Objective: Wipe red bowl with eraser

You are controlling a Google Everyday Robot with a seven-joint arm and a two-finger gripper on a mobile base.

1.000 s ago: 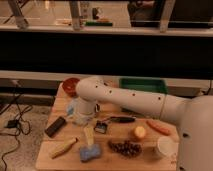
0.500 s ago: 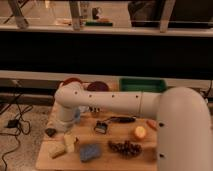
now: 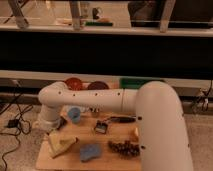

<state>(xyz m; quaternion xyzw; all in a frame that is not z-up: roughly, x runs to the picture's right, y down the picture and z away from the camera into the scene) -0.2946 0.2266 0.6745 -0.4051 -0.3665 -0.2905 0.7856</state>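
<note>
The red bowl stands at the back left of the wooden table, next to the purple bowl. My white arm reaches from the right across the table to its left edge, then bends down. The gripper is at the end of it, low over the table's left side, in front of the red bowl and apart from it. Only a dark end of the black eraser shows, right beside the gripper; the arm hides the remainder.
A yellow banana and a blue sponge lie at the table's front. A small blue round object, a black-handled tool, a small dark object and a dark cluster lie mid-table. A green tray stands at the back.
The arm has swung left and the wrist has moved toward the table's left edge, over the eraser. The eraser, plainly seen before, is now mostly covered.
</note>
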